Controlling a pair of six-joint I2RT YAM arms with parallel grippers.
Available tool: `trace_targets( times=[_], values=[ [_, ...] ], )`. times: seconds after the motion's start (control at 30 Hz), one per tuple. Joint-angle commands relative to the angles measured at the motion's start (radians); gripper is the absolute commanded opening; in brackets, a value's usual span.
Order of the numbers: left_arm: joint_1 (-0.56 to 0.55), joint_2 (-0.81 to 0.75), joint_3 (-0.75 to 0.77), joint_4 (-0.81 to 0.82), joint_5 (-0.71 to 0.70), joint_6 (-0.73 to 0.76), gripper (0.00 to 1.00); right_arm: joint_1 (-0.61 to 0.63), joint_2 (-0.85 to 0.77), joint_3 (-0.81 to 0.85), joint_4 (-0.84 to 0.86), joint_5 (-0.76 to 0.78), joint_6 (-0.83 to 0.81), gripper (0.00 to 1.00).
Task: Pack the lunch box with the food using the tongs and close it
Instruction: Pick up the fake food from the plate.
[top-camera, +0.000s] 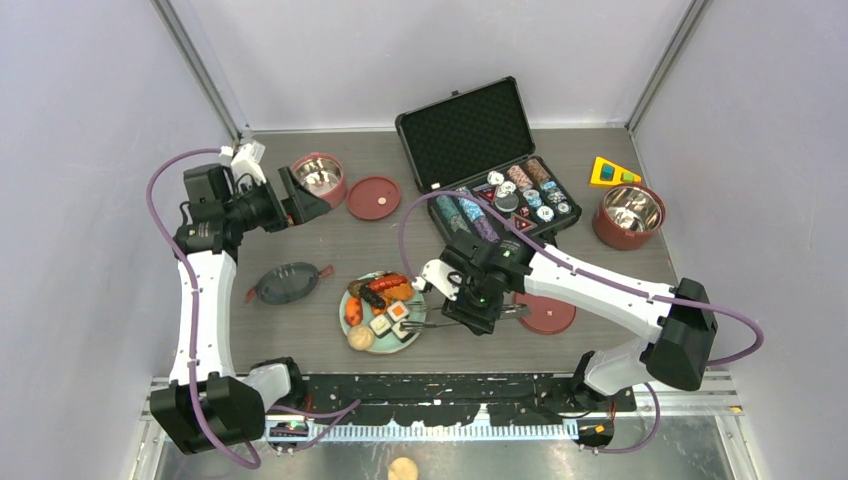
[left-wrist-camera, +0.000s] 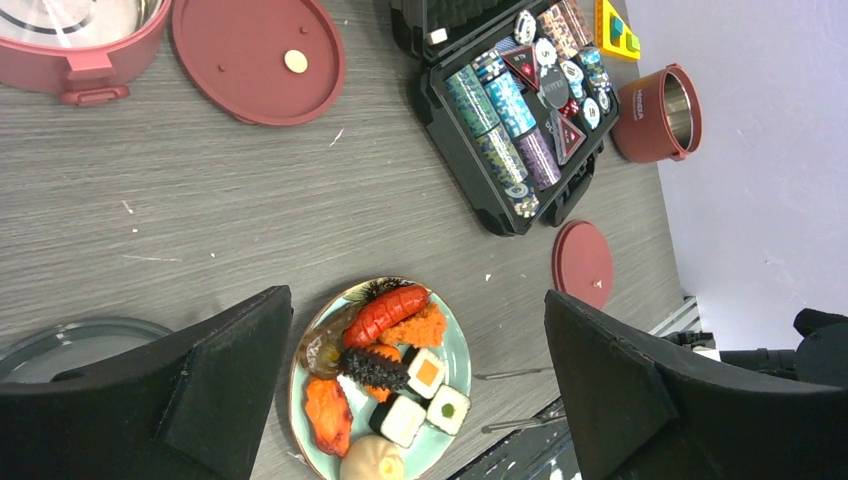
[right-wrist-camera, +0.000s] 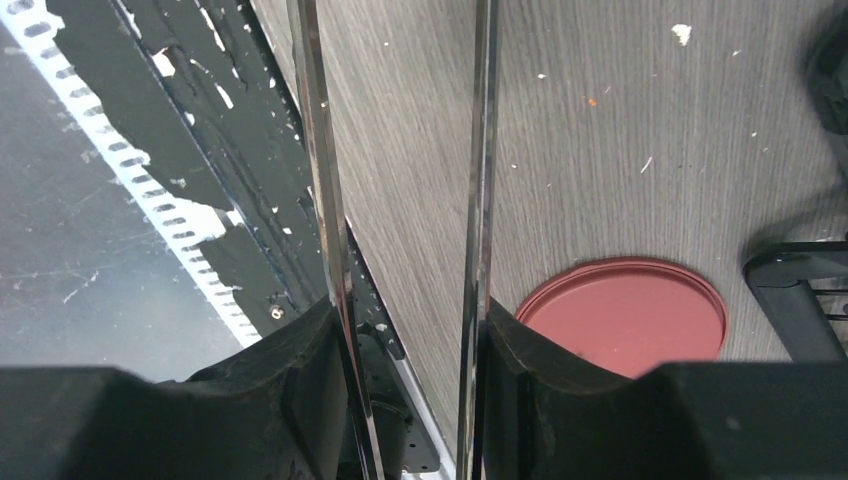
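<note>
Right gripper (right-wrist-camera: 410, 320): pinches the tongs (right-wrist-camera: 320, 150) from outside both silver arms, holds them part-squeezed with a gap between, points them toward the pale green plate (top-camera: 345, 312) just to its left, where the food (top-camera: 382, 305) sits piled. Left gripper (top-camera: 300, 197): hangs spread wide and empty at the far left, near one steel-lined bowl (top-camera: 318, 178) of the lunch box, a red inner lid (top-camera: 373, 197) just beside that bowl. Elsewhere: second bowl (top-camera: 628, 215) at the far right, second red lid (top-camera: 548, 314) close by the right gripper, dark top lid (top-camera: 288, 282) left of the plate.
</note>
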Motion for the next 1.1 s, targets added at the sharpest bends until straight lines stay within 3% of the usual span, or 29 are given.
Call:
trace_targets(
  times=[0.0, 0.53, 1.07],
  values=[
    [0.011, -0.040, -0.006, 0.047, 0.018, -0.007, 1.00, 0.019, -0.006, 0.001, 0.076, 0.056, 0.063, 0.50],
    [0.023, -0.060, -0.034, 0.074, 0.017, -0.020, 1.00, 0.077, 0.030, -0.009, 0.081, 0.029, 0.102, 0.54],
    [0.032, -0.074, -0.057, 0.098, 0.020, -0.034, 1.00, 0.113, 0.080, 0.006, 0.097, 0.126, 0.143, 0.56]
  ],
)
